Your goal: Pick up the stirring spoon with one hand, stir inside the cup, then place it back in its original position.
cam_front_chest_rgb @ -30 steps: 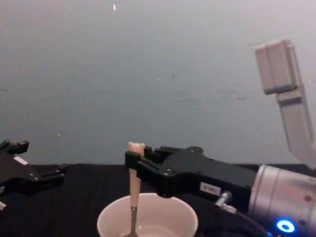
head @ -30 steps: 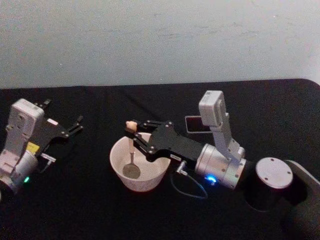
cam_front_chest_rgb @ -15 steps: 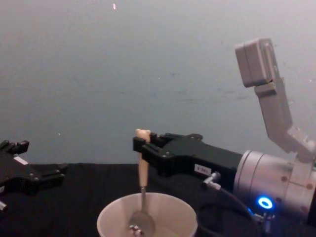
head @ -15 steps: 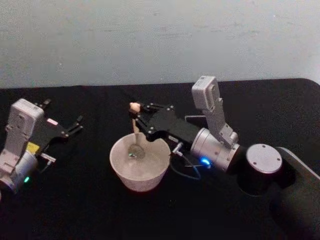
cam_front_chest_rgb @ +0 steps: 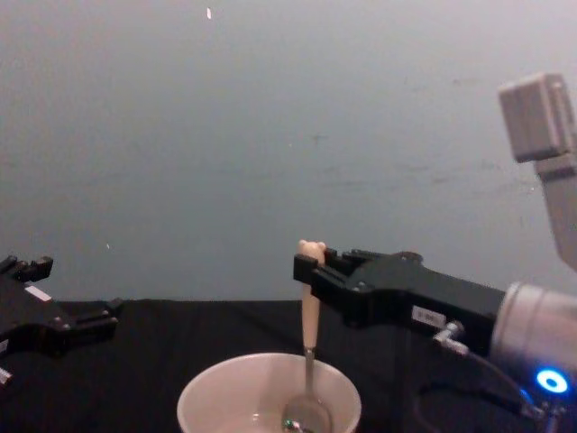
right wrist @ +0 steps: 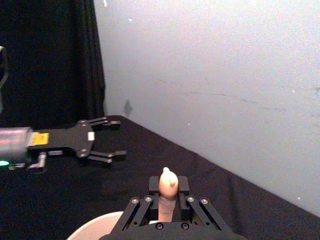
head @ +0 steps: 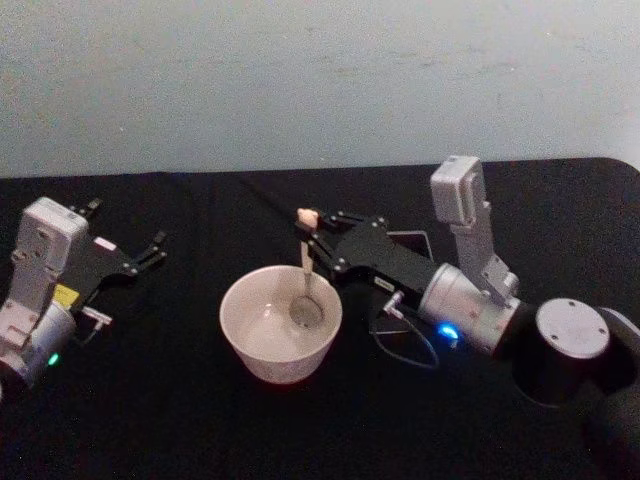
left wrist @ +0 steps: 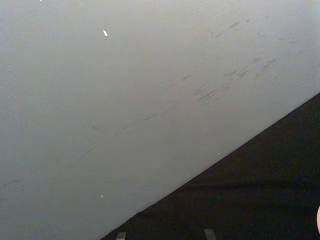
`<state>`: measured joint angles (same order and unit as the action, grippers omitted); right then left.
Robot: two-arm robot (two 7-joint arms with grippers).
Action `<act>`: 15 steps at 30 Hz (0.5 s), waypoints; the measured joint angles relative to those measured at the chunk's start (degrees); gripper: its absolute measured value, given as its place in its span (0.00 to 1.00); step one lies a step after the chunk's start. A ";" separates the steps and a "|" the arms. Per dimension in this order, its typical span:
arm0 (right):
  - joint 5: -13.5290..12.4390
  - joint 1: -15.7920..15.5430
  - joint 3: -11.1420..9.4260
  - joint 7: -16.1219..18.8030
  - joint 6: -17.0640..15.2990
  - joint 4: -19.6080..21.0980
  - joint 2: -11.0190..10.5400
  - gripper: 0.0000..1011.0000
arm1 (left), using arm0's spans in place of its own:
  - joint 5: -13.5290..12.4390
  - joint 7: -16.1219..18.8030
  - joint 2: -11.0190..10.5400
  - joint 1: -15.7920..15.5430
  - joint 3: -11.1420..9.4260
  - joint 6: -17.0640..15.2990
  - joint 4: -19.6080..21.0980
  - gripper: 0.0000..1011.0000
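The cream-white cup (head: 281,322) stands on the black table, its rim also in the chest view (cam_front_chest_rgb: 269,383) and at the edge of the right wrist view (right wrist: 95,227). My right gripper (head: 310,235) is shut on the beige handle of the stirring spoon (head: 304,285), holding it upright with the metal bowl down inside the right half of the cup. From the chest the spoon (cam_front_chest_rgb: 309,334) hangs from the gripper (cam_front_chest_rgb: 308,271), the bear head on top. The right wrist view shows the handle tip (right wrist: 168,187) between the fingers. My left gripper (head: 150,250) rests open at the far left.
A dark grey holder (head: 410,240) lies on the table behind the right gripper, mostly hidden by the arm. The left gripper (cam_front_chest_rgb: 86,320) sits low at the chest view's left edge. The table's back edge meets a pale wall.
The right gripper has swung the spoon to the right side of the cup, with the arm shifting rightward. The left arm has stayed still.
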<state>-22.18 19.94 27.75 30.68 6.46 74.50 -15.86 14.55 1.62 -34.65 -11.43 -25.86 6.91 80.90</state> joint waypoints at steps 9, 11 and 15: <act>-3.75 -4.68 -0.10 2.58 -2.34 7.07 -3.56 0.21 | 0.00 0.00 0.00 0.00 0.00 0.00 0.00 0.99; -4.25 -5.13 0.46 3.17 -2.57 7.88 -3.98 0.21 | 0.00 0.00 0.00 0.00 0.00 0.00 0.00 0.99; -4.48 -5.07 1.78 3.70 -2.60 8.25 -4.10 0.21 | 0.00 0.00 0.00 0.00 0.00 0.00 0.00 0.99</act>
<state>-26.67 14.87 29.53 34.38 3.85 82.75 -19.96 14.55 1.62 -34.65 -11.43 -25.86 6.91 80.90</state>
